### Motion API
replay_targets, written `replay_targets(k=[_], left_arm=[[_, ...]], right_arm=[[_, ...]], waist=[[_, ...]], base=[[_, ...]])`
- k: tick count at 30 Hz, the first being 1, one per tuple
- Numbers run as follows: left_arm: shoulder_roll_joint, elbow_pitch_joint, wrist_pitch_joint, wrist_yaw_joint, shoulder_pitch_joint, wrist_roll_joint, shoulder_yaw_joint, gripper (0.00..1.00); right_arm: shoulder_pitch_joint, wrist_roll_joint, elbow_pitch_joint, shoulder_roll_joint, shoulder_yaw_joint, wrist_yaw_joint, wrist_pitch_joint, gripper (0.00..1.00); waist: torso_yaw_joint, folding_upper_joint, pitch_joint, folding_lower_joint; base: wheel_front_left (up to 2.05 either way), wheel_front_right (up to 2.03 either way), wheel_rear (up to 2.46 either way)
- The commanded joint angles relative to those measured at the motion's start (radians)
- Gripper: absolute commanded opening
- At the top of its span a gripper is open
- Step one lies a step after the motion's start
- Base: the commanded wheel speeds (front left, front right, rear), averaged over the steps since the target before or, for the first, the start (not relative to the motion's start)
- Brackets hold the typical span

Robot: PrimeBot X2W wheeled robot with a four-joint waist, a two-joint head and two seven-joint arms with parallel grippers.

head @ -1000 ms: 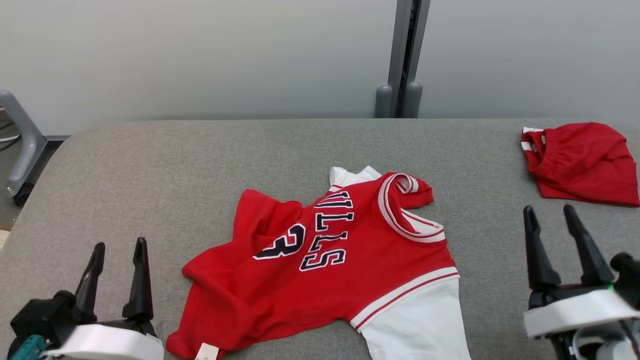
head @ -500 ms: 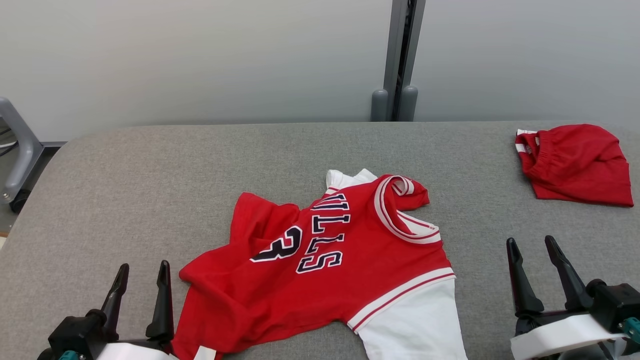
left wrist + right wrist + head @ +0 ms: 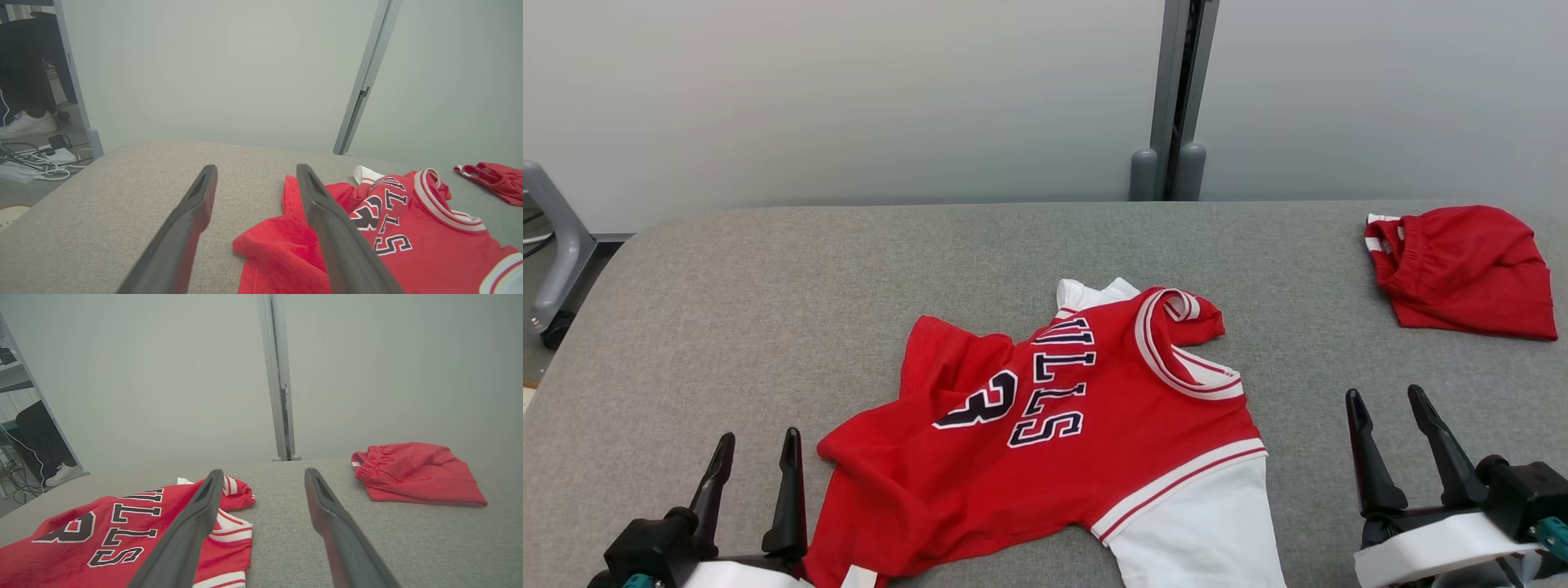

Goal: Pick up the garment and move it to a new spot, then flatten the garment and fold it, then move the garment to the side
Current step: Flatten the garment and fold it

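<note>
A red basketball jersey [image 3: 1045, 425] with white sleeves and navy lettering lies crumpled at the middle of a grey, fabric-covered table [image 3: 768, 286]. Its hem and one white sleeve reach the table's near edge. The left gripper [image 3: 758, 438] hovers at the table's near left, the right gripper [image 3: 1384, 394] at its near right. Both pairs of dark fingers are spread wide, grasping nothing. A pinch may catch only the top layer, so the jersey could lift bunched or slide off the near edge. Count: one jersey, one pair of red shorts [image 3: 1462, 269] at the table's far right, two grippers.
</note>
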Motion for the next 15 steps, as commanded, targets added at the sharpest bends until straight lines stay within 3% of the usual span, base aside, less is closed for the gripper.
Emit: replay_targets(k=[1, 15], left_arm=[[-0.003, 0.005, -0.002, -0.011, -0.017, 0.011, 0.011, 1.00], [-0.030, 0.015, -0.002, -0.042, -0.007, 0.040, 0.062, 1.00]], right_arm=[[-0.011, 0.002, 0.006, -0.006, 0.001, 0.000, -0.004, 1.00], [-0.013, 0.008, 0.008, -0.009, 0.006, 0.000, -0.005, 1.00]], waist=[[0.001, -0.0001, -0.001, 0.0000], [0.002, -0.0001, 0.001, 0.0000]], base=[[0.00, 0.00, 0.00], [0.00, 0.00, 0.00]])
